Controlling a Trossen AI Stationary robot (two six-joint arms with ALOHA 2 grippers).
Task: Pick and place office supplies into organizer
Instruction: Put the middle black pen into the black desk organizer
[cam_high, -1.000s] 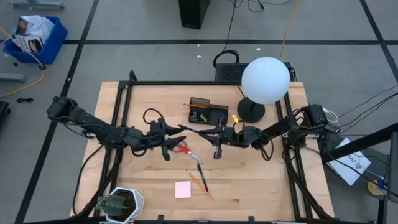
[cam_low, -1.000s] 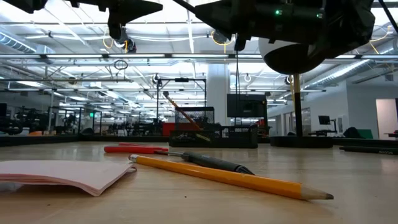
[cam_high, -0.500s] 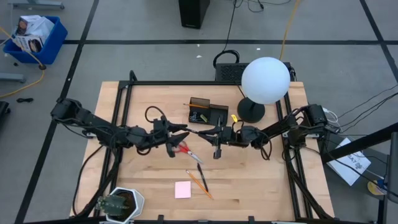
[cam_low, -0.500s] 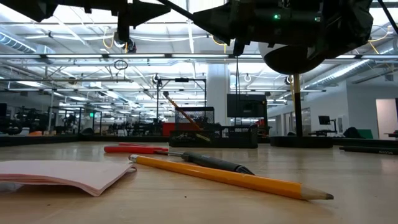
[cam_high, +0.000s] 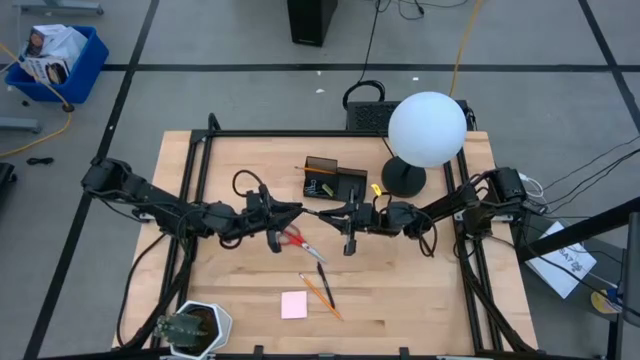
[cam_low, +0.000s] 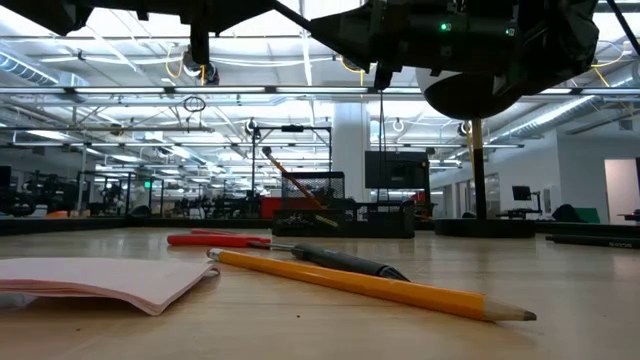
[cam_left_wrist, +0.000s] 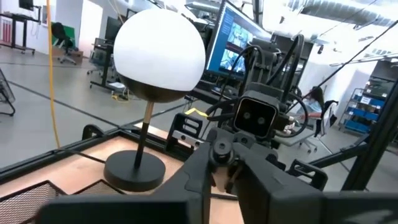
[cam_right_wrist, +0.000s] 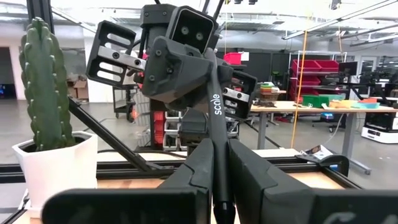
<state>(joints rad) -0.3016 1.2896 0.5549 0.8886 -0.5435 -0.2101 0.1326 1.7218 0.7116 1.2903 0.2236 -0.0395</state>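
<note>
- Handover in mid-air over the middle of the table. The left gripper (cam_high: 288, 212) and right gripper (cam_high: 347, 214) face each other tip to tip, with the held pen (cam_high: 318, 212) bridging the gap between them.
- Right gripper: fingers pinched tight on one end of the held pen. In the right wrist view the dark barrel rises from between them.
- Left gripper: fingers drawn nearly together on the far end of that barrel. The right wrist view shows the pen running up into them. Judged to be gripping, though how firmly cannot be read.
- Both arms appear to have the pen at once, so the step in hand is the transfer itself.
- Organizer (cam_high: 350, 185) stands just behind the meeting point, near the lamp base (cam_high: 403, 180). It already has some items standing in it.
- On the table and not yet handled:
  - red-handled scissors (cam_high: 293, 238), just below the left gripper
  - pencil (cam_high: 322, 292) and loose pen (cam_high: 322, 274), lying close together nearer the front
  - pink sticky pad (cam_high: 294, 305), near the front edge
- Next move, as a judgement: one gripper must release before either arm pulls away, or the pen will be twisted or dropped. The keeper should then tip the pen upright and bring it over the organizer's taller back section.
</note>
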